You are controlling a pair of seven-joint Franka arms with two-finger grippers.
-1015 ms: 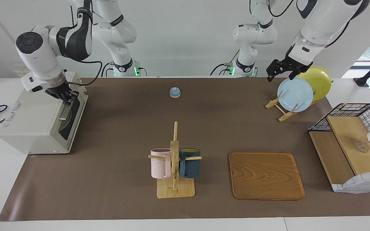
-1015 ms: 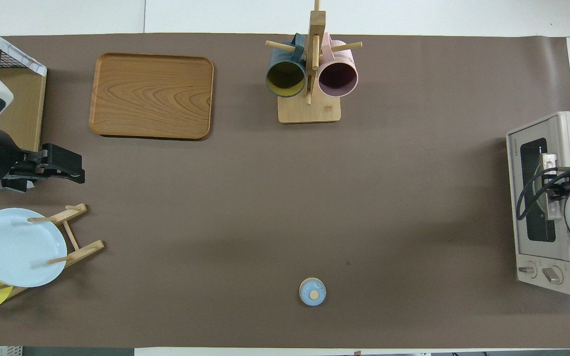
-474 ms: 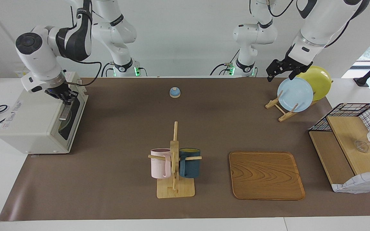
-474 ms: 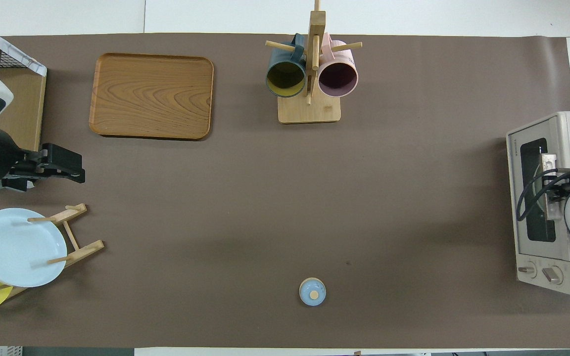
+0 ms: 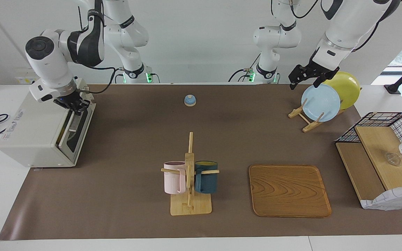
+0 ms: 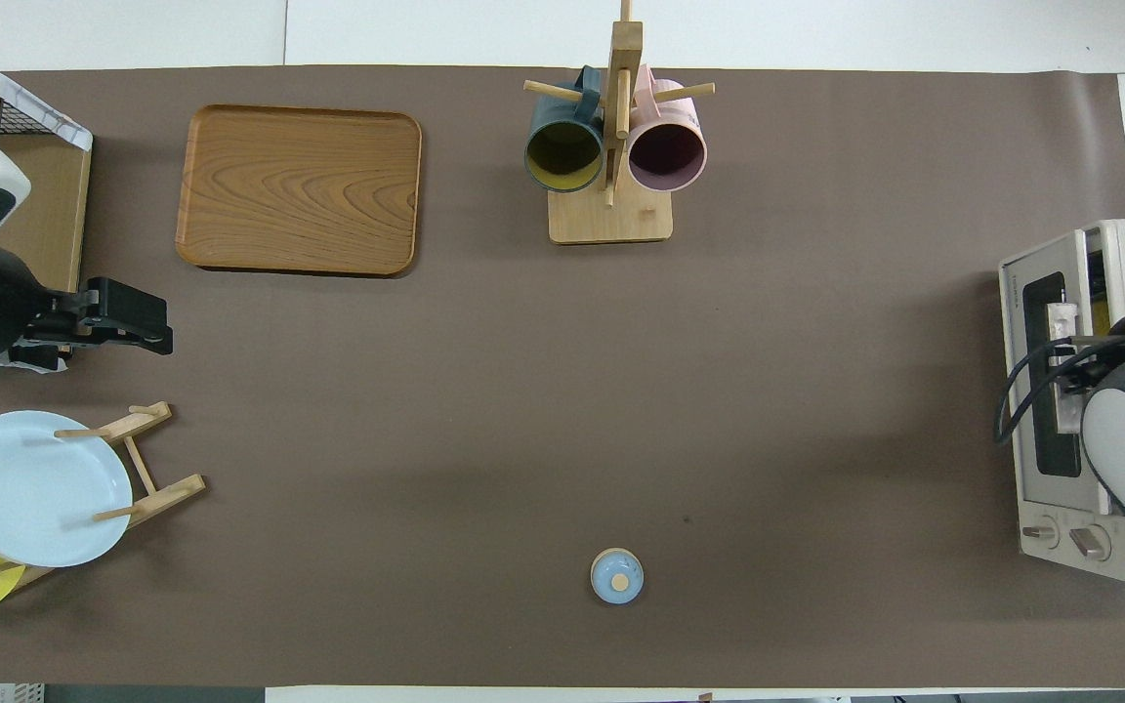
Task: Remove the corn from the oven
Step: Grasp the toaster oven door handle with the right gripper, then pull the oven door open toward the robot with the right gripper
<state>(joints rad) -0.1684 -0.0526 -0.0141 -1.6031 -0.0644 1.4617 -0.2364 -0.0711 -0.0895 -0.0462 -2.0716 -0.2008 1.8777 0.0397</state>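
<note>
The cream-white oven [image 5: 30, 132] [image 6: 1061, 547] stands at the right arm's end of the table. Its dark glass door [image 5: 77, 130] is tilted open a crack at the top. My right gripper [image 5: 75, 106] [image 6: 1070, 366] is shut on the door's metal bar handle [image 6: 1062, 322]. A thin yellow strip [image 6: 1100, 298] shows in the gap, but I cannot tell whether it is the corn, which is otherwise hidden inside. My left gripper [image 5: 304, 83] [image 6: 164, 327] hangs open and holds nothing, over the plate rack at the left arm's end, where that arm waits.
A blue bell [image 5: 190, 100] sits near the robots at mid-table. A mug rack [image 5: 190, 174] with a pink and a dark blue mug and a wooden tray [image 5: 288, 190] lie farther out. A blue plate [image 5: 320, 102] and a yellow plate [image 5: 347, 87] stand on the rack, beside a wire shelf [image 5: 379, 153].
My right gripper has pulled the handle away from the oven body, and the door has swung from closed to slightly ajar. The left arm has barely shifted.
</note>
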